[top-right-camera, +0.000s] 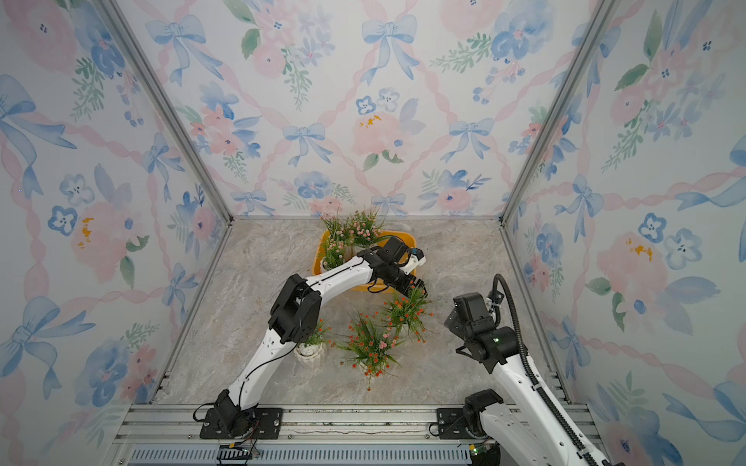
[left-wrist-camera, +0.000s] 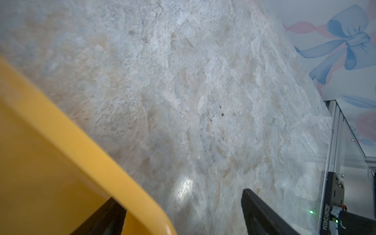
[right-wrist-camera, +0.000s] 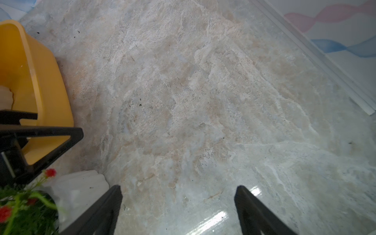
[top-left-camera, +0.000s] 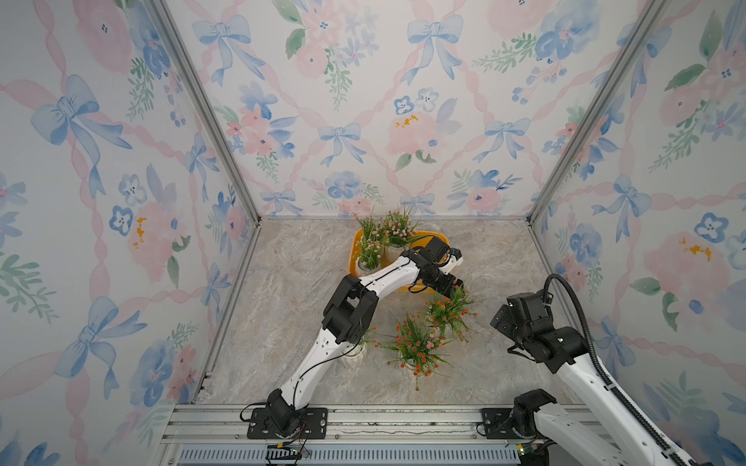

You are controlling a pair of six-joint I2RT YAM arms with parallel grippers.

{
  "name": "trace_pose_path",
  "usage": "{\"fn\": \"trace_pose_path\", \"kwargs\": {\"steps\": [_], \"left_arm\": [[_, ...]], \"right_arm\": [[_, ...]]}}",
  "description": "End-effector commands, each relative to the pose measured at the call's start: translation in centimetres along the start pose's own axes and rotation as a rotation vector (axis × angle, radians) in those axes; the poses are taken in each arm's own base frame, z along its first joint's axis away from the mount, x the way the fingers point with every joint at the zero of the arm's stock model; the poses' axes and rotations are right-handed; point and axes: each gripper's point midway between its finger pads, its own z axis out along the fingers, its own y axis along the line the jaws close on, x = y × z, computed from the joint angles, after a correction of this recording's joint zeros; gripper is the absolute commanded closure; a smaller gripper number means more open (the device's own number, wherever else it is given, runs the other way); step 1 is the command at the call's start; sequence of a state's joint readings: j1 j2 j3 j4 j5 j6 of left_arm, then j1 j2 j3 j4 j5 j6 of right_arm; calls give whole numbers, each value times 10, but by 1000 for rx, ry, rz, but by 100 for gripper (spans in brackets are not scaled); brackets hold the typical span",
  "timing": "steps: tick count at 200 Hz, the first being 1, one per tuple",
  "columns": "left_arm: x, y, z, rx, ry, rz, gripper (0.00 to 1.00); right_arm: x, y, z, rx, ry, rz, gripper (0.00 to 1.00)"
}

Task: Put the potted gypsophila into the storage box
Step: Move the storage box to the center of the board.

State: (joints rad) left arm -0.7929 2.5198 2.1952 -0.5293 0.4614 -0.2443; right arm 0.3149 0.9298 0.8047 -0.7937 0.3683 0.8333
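"Left arm?"
"Reaching far forward, my left gripper (left-wrist-camera: pixel 180 195) gaping and empty, the box (left-wrist-camera: pixel 61 142) corner crossing one finger. Three pink pots (top-left-camera: pixel 385 238) stand inside."
"Right?"
"Tucked back, right gripper (right-wrist-camera: pixel 179 186) spread over bare table (right-wrist-camera: pixel 203 101), an orange-red pot (right-wrist-camera: pixel 81 189) just beside one finger."

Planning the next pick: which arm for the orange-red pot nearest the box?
Right, probably. The right gripper is open beside the orange-red pot at the storage box corner; the left gripper, also open, sits at the box edge.
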Motion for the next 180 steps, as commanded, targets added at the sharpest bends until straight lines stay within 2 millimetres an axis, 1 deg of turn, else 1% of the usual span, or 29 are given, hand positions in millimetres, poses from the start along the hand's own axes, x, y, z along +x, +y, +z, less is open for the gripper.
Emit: {"fn": "trace_pose_path", "kwargs": {"steps": [1, 18, 39, 68, 88, 105, 130, 145, 159, 180], "left_arm": [[-6, -1, 12, 1, -13, -68, 10], [-15, 2, 6, -38, -41, -83, 10], [-31, 6, -12, -76, -91, -88, 8], [-60, 11, -46, -90, -173, -111, 6], [-79, 14, -74, -109, -233, -114, 2], [-91, 20, -98, -120, -273, -131, 2], [-100, 31, -124, -112, -308, -158, 2], [-105, 37, -142, -129, -334, -154, 2], [-108, 39, -158, -142, -353, -151, 2], [-111, 52, -184, -184, -387, -160, 2]], "right_arm": [[23, -3, 6, -14, 91, 3, 10], [33, 6, 13, -53, 136, 2, 10], [37, 25, 20, -117, 180, -5, 10], [42, 61, 29, -231, 257, -28, 11], [45, 82, 33, -288, 308, -57, 13], [46, 91, 33, -296, 319, -85, 14], [43, 98, 32, -322, 315, -82, 15], [43, 109, 31, -366, 325, -76, 15], [46, 117, 33, -383, 352, -81, 18], [51, 122, 41, -357, 387, -114, 23]]}}
